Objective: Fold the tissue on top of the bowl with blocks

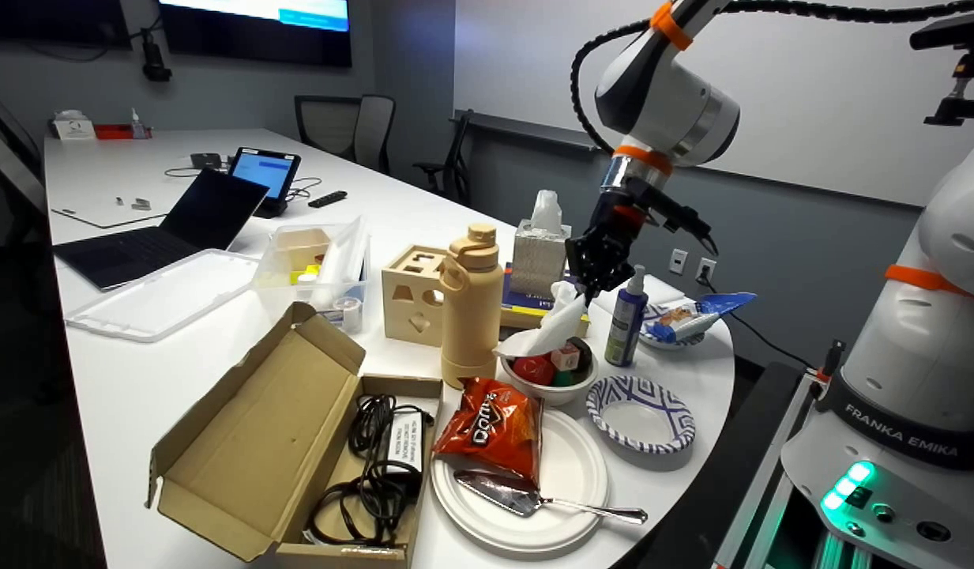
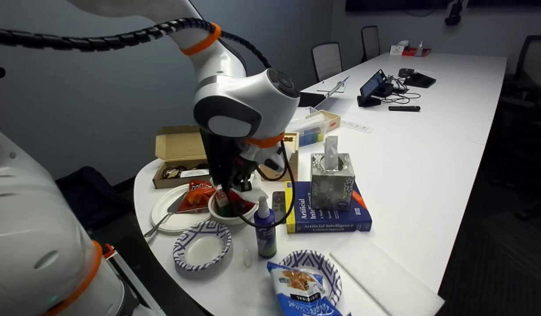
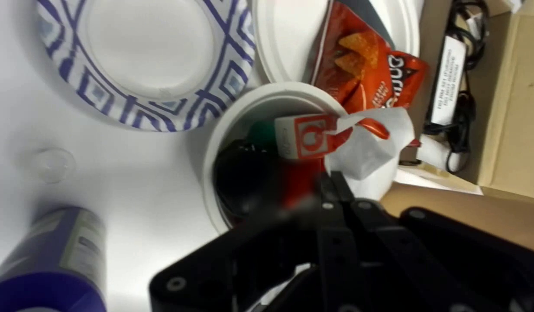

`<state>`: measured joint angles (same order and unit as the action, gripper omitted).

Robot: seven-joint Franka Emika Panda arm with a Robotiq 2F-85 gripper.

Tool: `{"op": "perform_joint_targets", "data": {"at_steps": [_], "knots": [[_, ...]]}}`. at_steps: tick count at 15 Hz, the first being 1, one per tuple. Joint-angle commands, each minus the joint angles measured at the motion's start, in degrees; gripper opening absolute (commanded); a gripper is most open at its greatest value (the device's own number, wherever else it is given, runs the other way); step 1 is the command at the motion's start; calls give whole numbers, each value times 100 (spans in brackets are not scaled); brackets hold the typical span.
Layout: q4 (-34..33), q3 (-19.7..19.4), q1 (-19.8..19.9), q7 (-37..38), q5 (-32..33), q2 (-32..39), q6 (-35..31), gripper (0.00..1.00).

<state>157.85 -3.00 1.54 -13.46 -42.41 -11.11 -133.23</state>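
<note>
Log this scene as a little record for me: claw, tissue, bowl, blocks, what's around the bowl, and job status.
Claw: closed on the tissue
Tissue: crumpled, extending over one side of the bowl; whether touching is unclear
Bowl: white, upright
Blocks: inside the bowl, several uncovered, among them red, green and red-and-white ones
Around bowl: orange Doritos bag, purple spray bottle, striped dish
Status: tissue held, bowl not yet fully covered

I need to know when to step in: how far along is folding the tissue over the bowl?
Looks partly done: the tissue is over one side of the bowl. In hand: the fingers appear to pinch it, not yet releasing. Left: several blocks show uncovered, so it likely needs folding across them, then letting go.
</note>
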Motion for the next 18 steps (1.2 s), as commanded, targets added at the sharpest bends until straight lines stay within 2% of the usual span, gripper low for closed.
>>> {"op": "perform_joint_targets", "data": {"at_steps": [1,3,4,7,12,18], "knots": [[-6,419,404,1563,1421,-214,273,0],[-18,513,431,2423,2158,-449,585,0],[-37,387,291,2643,2399,-529,730,0],[-72,456,214,2922,2830,-797,985,0],[-17,631,-55,2614,2919,-784,458,0],[-37,643,-412,1790,2851,-59,-723,0]]}}
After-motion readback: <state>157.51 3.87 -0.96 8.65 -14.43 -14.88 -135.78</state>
